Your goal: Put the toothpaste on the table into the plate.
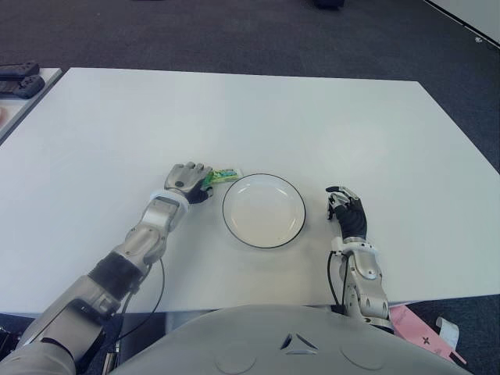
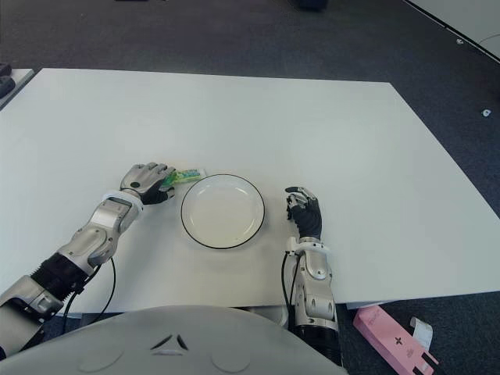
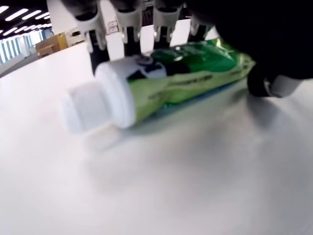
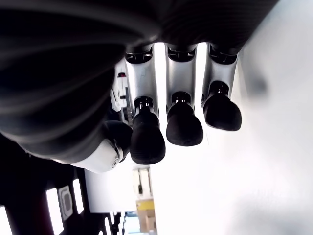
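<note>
A green toothpaste tube [image 1: 225,176] with a white cap [image 3: 93,105] lies flat on the white table [image 1: 258,117], just left of the white black-rimmed plate [image 1: 232,231]. My left hand [image 1: 187,181] is down over the tube's cap end. In the left wrist view its fingers [image 3: 127,19] stand along the far side of the tube [image 3: 195,73] and the thumb [image 3: 274,83] sits by the tail end, with no squeeze on the tube. The plate holds nothing. My right hand [image 1: 348,209] shows to the right of the plate, fingers [image 4: 183,122] loosely bent and holding nothing.
Dark objects [image 1: 19,78] sit on a side table at the far left. A pink box [image 2: 391,336] lies on the dark floor to the lower right. The table's front edge runs close to my body.
</note>
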